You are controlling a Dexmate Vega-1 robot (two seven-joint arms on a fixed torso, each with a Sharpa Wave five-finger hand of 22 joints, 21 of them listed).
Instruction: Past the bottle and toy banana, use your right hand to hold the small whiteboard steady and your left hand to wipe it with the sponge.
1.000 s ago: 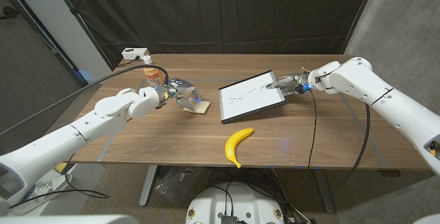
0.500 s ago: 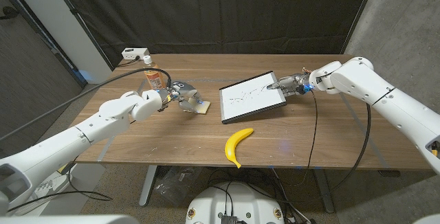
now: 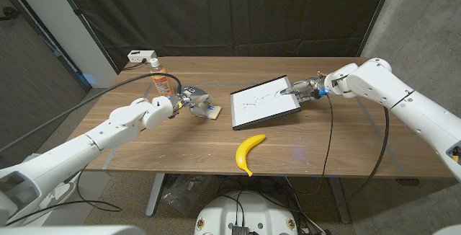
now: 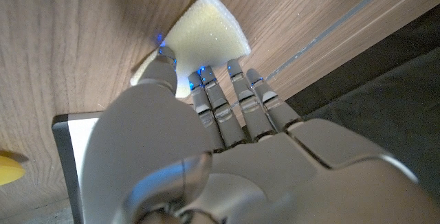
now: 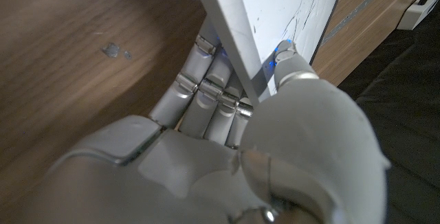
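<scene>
Fingers point(image 5: 206, 93) of the right hand point(image 3: 306, 88) are clamped on the middle of the small whiteboard's right edge: in the right wrist view they lie under the board's edge with the thumb pressed on its white face, so that edge is pinched between them and tilted up off the wood. Thin dark scribbles run across the board just beyond the thumb tip. Out from that grip, the board stretches toward the robot's left, its dark frame resting on the wooden table point(image 3: 144, 145). Fingers point(image 4: 237, 90) of the left hand point(image 3: 189, 98) reach down side by side onto the sponge point(image 4: 206, 35), a pale yellow wedge lying on the table; their tips and the thumb tip touch its near edge, but I cannot tell whether they actually grip it or only rest against it. In the head view the sponge pokes out from under these fingers on the side facing the board, with a strip of bare wood between the two. Behind the left hand, close to its wrist, stands the bottle point(image 3: 158, 78), upright, orange-labelled with a white cap. The toy banana point(image 3: 248, 153) lies nearer the robot than both sets of fingers, just beyond the board's near edge, well apart from either hand.
</scene>
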